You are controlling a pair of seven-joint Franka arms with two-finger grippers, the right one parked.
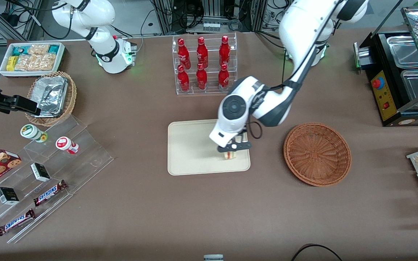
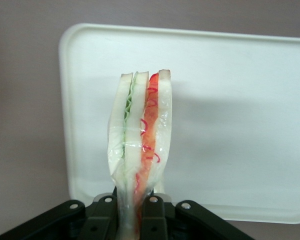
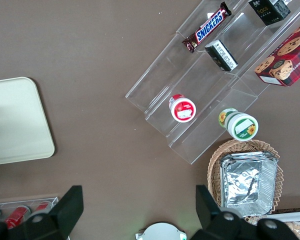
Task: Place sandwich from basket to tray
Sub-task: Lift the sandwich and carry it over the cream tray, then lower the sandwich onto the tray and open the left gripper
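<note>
Sandwich [image 2: 140, 140]: wrapped in clear film, white bread with green and red filling on its edge; held upright over the tray, near the tray's 4 o'clock corner in the front view [image 1: 229, 155].
Pincer [image 1: 233, 149]: clenched on the sandwich's lower end, black fingers [image 2: 152, 220] pressing both sides; directly above the tray.
Tray [image 1: 191, 152]: cream, rounded corners, flat on the counter [image 1: 158, 210]; bare surface around the sandwich.
Basket [image 1: 317, 153]: reddish-brown wicker, at 3 o'clock of the tray, apart from it.
Bottle rack [image 1: 204, 64]: clear, six red bottles, at 12 o'clock of the tray.
Foil-tray basket [image 1: 52, 98]: toward the parked arm's end.
</note>
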